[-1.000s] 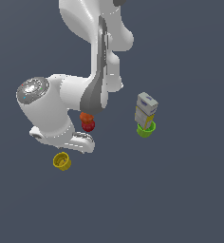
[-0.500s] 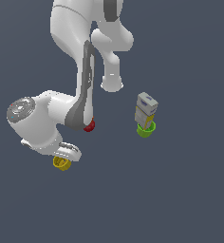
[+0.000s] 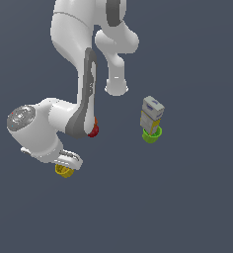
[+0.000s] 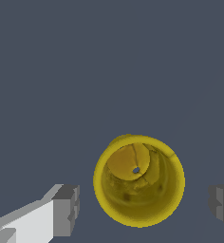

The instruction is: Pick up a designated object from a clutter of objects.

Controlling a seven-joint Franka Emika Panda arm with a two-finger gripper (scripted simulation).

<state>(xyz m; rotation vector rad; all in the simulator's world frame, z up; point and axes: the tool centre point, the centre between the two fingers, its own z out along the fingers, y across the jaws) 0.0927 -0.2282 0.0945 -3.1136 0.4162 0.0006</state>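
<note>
The small yellow cup stands upright with its open round rim facing the wrist camera. In the exterior view only a part of the yellow cup shows under the white hand. My gripper is open, and the cup sits between the two grey fingertips without touching either. In the exterior view my gripper is low over the cup, at the lower left. The rest of the clutter lies apart from it.
A green cup stands toward the exterior view's right with a grey-white box with yellow leaning on it. An orange-and-red round piece is partly hidden behind the arm's forearm. The floor is plain dark grey.
The arm has swung toward the exterior view's left and come down. The hand now sits over the yellow cup and hides its upper part. The objects have not moved.
</note>
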